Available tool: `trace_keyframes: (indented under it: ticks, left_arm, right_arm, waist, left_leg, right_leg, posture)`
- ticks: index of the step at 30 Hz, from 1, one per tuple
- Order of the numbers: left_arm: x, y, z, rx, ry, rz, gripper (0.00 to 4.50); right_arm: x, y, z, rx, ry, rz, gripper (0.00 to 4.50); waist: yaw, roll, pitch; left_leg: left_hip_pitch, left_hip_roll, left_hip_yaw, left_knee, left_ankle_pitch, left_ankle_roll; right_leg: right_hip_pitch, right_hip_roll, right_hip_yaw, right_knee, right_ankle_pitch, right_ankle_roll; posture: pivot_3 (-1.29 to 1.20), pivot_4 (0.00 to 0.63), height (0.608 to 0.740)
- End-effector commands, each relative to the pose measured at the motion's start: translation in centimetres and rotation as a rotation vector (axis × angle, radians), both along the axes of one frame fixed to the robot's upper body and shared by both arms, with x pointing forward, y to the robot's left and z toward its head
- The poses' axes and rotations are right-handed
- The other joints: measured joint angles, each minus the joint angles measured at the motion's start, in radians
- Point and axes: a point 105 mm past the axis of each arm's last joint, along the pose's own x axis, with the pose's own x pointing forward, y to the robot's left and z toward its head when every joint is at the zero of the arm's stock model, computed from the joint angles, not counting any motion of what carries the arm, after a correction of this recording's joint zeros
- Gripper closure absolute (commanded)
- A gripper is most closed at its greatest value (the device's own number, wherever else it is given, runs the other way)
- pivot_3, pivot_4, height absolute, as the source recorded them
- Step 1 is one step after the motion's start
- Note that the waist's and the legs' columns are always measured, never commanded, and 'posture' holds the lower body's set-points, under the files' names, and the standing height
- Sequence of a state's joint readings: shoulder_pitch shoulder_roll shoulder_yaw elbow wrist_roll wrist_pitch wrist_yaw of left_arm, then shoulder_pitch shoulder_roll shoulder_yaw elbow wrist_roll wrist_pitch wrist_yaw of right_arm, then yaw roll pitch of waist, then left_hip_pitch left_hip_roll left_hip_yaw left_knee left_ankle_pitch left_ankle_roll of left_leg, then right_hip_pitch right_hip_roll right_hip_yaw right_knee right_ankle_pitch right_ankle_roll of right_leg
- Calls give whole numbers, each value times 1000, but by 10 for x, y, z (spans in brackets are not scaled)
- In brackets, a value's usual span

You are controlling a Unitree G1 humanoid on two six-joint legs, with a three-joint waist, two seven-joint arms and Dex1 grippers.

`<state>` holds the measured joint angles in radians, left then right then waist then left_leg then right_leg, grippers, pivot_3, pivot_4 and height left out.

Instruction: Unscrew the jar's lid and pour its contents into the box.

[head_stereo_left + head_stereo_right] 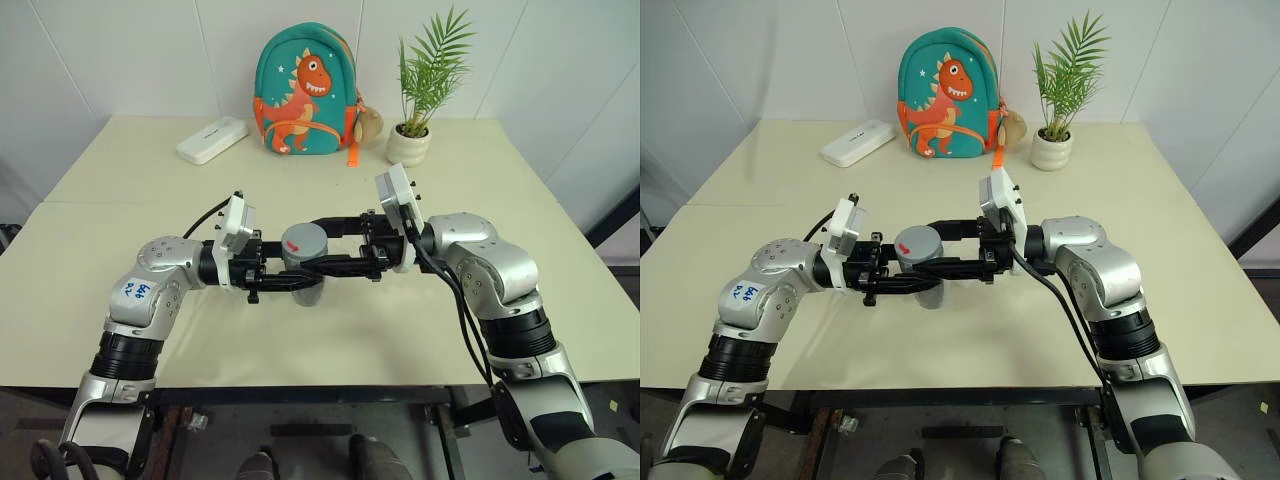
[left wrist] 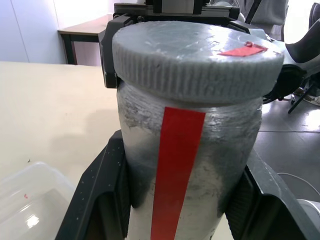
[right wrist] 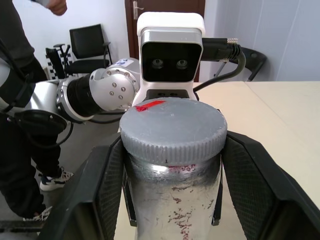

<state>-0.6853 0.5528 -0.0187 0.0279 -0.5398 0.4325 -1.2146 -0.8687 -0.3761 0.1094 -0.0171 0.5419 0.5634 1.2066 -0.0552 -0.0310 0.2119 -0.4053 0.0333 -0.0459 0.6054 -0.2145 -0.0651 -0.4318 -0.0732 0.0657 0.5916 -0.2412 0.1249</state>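
Observation:
The silver-grey jar (image 1: 306, 270), with a red strip down its side (image 2: 177, 170), is held upright in the air above the table. My left gripper (image 1: 298, 278) reaches in from the left and is shut on the jar's body, its black fingers (image 2: 100, 200) pressed against both sides. From the right, my right gripper (image 1: 322, 246) is opening at the ribbed grey lid (image 3: 172, 125), which sits on the jar's mouth and bears a small red mark. The clear plastic box (image 2: 30, 200) lies on the table below the jar. The contents are hidden inside the jar.
At the back of the cream table (image 1: 480, 210) stand a teal dinosaur backpack (image 1: 303, 90), a white pot with a green plant (image 1: 408, 145) and a white oblong case (image 1: 212, 139). A person (image 3: 20, 75) stands off to the left of the table, near a black chair.

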Motion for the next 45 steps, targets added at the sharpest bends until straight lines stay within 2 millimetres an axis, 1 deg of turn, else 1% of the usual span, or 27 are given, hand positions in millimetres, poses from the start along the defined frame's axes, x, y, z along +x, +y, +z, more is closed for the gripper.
trace_keyframes:
  ticks: [1,3,4,5,12,16,18,21,28,32,35,40,44,45]
  left_arm:
    - [2,-3,0,9,-2,10,2565]
    - [2,-2,0,11,-2,12,2565]
    - [2,-2,0,12,-2,13,2565]
    - [2,-1,0,12,-3,15,2565]
    - [6,3,2,10,-9,40,2565]
    - [7,4,2,9,-8,51,2565]
    - [8,4,1,8,-6,53,2565]
    - [8,3,1,7,-4,52,2565]
    - [7,2,0,-4,-2,52,2565]
    - [7,2,0,-6,-1,56,2565]
    - [7,3,0,-6,-1,60,2565]
    - [8,4,0,-9,-6,69,2565]
    - [9,5,-1,-8,3,77,2565]
    - [10,6,-1,-8,3,79,2565]
  right_arm:
    - [-20,11,20,70,-26,112,1020]
    - [-19,11,21,82,-21,102,428]
    - [-19,11,22,87,-24,95,54]
    - [-18,10,22,93,-30,85,18]
    - [-10,4,20,104,-88,12,18]
    - [-10,12,20,100,-96,-22,18]
    - [-9,19,19,97,-101,-43,18]
    - [-4,26,19,104,-108,-88,18]
    - [8,28,23,98,-134,-152,18]
    - [14,25,25,99,-136,-181,18]
    - [24,16,26,92,-143,-226,18]
    - [43,-10,24,67,-156,-326,18]
    - [54,-38,23,48,-164,-393,18]
    - [56,-49,23,45,-160,-407,18]
  waist:
    - [-1,0,0]
    - [-2,0,0]
    - [-1,0,0]
    - [0,0,0]
    - [-1,0,0]
    - [-1,0,0]
    - [-1,0,0]
    - [-2,0,0]
    - [0,0,0]
    - [-1,1,0]
    - [-1,1,0]
    - [0,1,0]
    - [0,0,0]
    - [0,1,0]
  left_leg:
    - [0,0,0,0,0,0]
    - [0,0,0,0,0,0]
    - [0,0,0,0,0,0]
    - [0,0,0,0,0,0]
    - [0,0,0,2,0,0]
    - [0,0,0,2,0,0]
    - [0,0,0,2,0,0]
    - [0,0,0,2,0,0]
    - [0,0,0,2,0,0]
    - [0,0,0,2,0,0]
    - [0,0,0,2,0,0]
    - [0,0,0,2,0,0]
    - [0,0,0,2,0,0]
    - [0,0,0,2,0,0]
  right_leg:
    - [0,0,0,0,0,0]
    - [0,0,0,1,0,0]
    - [-1,0,0,2,0,1]
    - [-1,0,0,2,1,2]
    - [0,0,0,1,2,3]
    - [0,0,0,1,2,3]
    - [0,0,0,1,2,3]
    - [0,0,0,2,2,3]
    - [0,0,0,1,2,3]
    - [0,0,0,2,2,3]
    - [0,0,0,2,3,6]
    - [0,0,0,1,3,6]
    - [0,0,0,1,3,6]
    - [0,0,0,1,3,6]
  posture:
    - [0,150,740]
    - [0,150,740]
    - [0,150,740]
    - [0,150,740]
    - [0,150,740]
    - [0,150,740]
    - [0,150,740]
    - [0,150,740]
    - [0,150,740]
    - [0,150,740]
    - [0,150,740]
    - [0,150,740]
    - [0,150,740]
    - [0,150,740]
